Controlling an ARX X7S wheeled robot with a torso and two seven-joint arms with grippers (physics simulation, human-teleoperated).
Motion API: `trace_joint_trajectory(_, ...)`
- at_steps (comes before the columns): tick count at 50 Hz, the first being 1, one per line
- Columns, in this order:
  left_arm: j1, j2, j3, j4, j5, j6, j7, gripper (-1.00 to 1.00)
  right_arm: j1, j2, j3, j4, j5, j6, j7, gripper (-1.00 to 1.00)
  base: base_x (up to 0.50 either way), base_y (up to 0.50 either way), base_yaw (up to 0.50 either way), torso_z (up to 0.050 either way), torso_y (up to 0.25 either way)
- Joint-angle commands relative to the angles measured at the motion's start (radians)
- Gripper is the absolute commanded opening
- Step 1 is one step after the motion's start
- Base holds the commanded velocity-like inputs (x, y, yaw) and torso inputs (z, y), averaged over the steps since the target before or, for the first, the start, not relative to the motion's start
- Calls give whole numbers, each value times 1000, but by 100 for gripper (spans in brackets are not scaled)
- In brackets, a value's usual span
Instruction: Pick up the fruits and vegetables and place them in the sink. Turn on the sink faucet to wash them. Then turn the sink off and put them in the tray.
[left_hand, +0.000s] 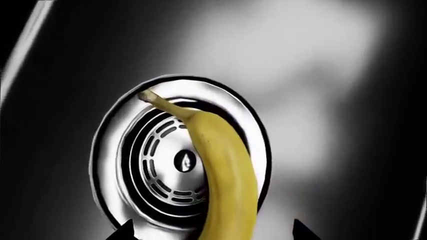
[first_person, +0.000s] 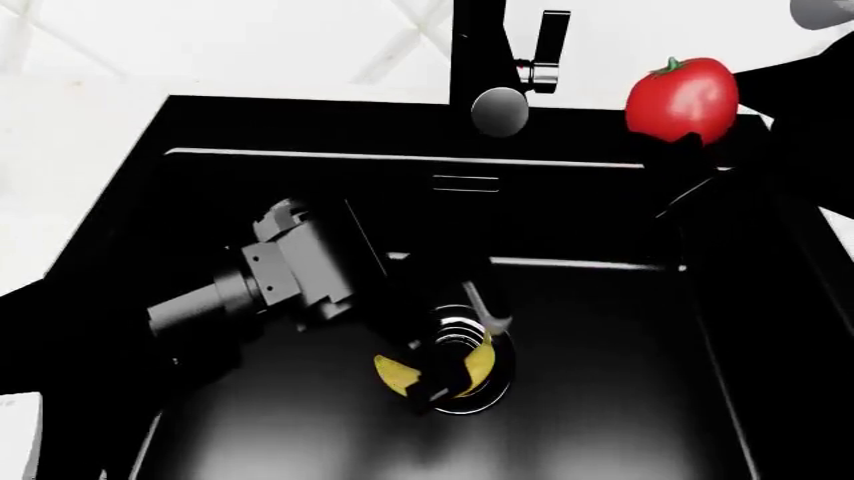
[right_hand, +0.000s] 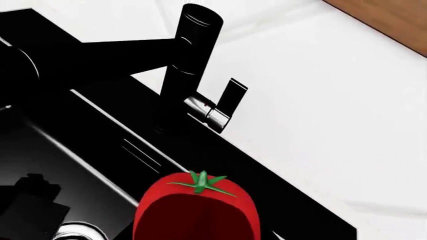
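Left wrist cam first: the banana was right up against the lens, running from between the two black fingertips out over the drain, stem end reaching the drain's shiny outer ring. So the left gripper was open around the banana, down low in the sink. Rest of that shot was just the dark basin floor with a pale glare on it.

Head cam: the left arm reached down into the sink, and its gripper sat right at the drain with a bit of yellow banana poking out on either side of the fingers. The faucet stood at the back rim in the middle, lever sticking up on its right side, round spout end facing the camera. Over at the far right corner the tomato was up in the air above the sink's rim, held by the right gripper, whose dark fingers came up from below it.

Right wrist cam: the tomato filled the near edge, green stem facing outward, fingers themselves not visible. Beyond it was the sink rim, the overflow slot, the faucet and lever, then the white counter.
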Motion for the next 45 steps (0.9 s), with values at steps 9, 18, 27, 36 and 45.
trace_joint_trajectory(9,47,120,79,-164,88,46,66,100,10,-15,8,4,-43,-3,-7,-100,0,0,0,0,0)
trace_joint_trajectory(18,98,137,47,-144,240,-39,100,100,-8,-3,14,-1,-54,-25,-12,-100,0,0,0,0,0)
trace_joint_trajectory(27,166,137,-26,-119,444,-112,176,100,-20,4,18,-6,-57,-38,-14,-100,0,0,0,0,0)
trace_joint_trajectory(36,172,137,-32,-111,450,-80,156,100,-22,11,21,-10,-51,-42,-10,-100,0,0,0,0,0)
trace_joint_trajectory(45,177,137,-35,-111,457,-70,170,100,-26,12,22,-10,-54,-45,-13,-100,3,-2,-4,0,-163)
